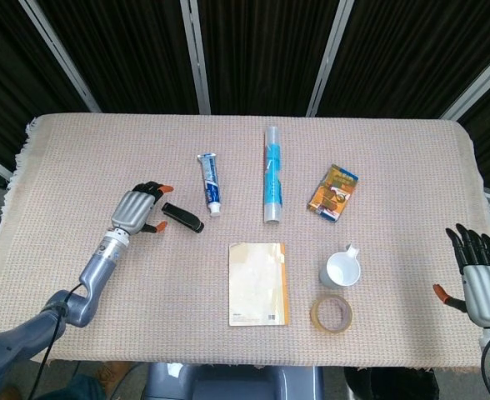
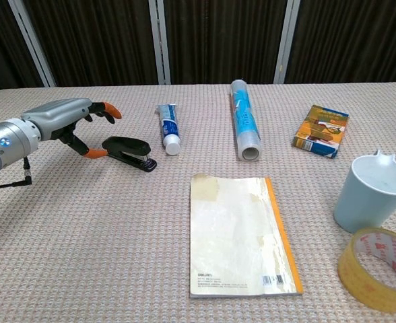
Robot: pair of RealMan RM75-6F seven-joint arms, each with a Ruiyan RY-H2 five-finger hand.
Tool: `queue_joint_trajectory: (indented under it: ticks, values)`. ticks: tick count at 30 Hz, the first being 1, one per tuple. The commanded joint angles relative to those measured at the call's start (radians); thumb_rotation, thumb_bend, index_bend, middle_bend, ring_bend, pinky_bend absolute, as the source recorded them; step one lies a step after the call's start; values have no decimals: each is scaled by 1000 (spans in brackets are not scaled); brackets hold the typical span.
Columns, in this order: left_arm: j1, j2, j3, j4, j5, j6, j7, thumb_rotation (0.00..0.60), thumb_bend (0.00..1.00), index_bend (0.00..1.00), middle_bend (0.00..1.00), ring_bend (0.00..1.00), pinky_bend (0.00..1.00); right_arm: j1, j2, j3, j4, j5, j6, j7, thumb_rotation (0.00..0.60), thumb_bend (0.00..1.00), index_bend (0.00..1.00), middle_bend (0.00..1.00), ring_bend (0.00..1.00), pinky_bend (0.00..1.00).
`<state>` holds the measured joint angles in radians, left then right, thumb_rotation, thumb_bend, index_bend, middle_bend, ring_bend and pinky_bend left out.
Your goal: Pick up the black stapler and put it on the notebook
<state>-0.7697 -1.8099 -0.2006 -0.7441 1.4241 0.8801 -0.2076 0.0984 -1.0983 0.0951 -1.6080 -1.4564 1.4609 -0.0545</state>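
Left hand (image 2: pixel 77 121) spread, empty, beside black stapler (image 2: pixel 129 153), contact unclear | stapler glossy, wedge-shaped, on woven cloth (image 1: pixel 103 150) | notebook (image 2: pixel 242 235) flat, yellowed | right hand (image 1: pixel 481 279) splayed, empty, cloth edge.

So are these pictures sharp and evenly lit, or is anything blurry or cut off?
Head view: even light, soft shadows, everything sharp, and the black stapler stands out clearly on the pale cloth. Chest view: also sharp, with the tape roll and the cup cut off by the right edge.
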Motion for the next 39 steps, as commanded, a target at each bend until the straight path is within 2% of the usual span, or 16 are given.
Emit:
queue_joint_trajectory:
  ticks: [1, 9, 13, 17, 23, 31, 36, 39]
  values:
    - [-20, -19, 7, 19, 7, -10, -18, 561, 257, 198, 193, 138, 193, -3, 2, 0, 1, 0, 4, 7, 600, 142, 0, 0, 0, 0]
    - [-59, -50, 19, 56, 13, -30, -39, 565, 278, 282, 224, 182, 221, -12, 9, -3, -2, -7, 19, 18, 600, 143, 0, 0, 0, 0]
    - [-68, -61, 30, 66, 19, -30, -45, 566, 285, 351, 303, 251, 297, -16, 11, -2, -4, -7, 26, 19, 600, 143, 0, 0, 0, 0]
    - [-71, -72, 42, 80, 18, -38, -34, 574, 300, 404, 334, 269, 315, -20, 11, -2, -4, -8, 33, 23, 600, 142, 0, 0, 0, 0]
    - [-72, -76, 50, 86, 11, -46, -27, 600, 411, 538, 443, 363, 398, -25, 13, -5, -6, -16, 42, 23, 600, 142, 0, 0, 0, 0]
    - [-60, -64, 39, 68, -1, 2, -12, 600, 537, 605, 496, 415, 442, -24, 12, -8, -8, -19, 38, 15, 600, 143, 0, 0, 0, 0]
    - [-40, -13, 37, -19, 8, 60, -45, 600, 535, 614, 501, 422, 448, -21, 9, -7, -9, -18, 33, 10, 600, 142, 0, 0, 0, 0]
    - [-35, 52, 44, -149, 27, 82, -67, 600, 534, 614, 505, 424, 449, -19, 9, -7, -12, -19, 29, 11, 600, 141, 0, 0, 0, 0]
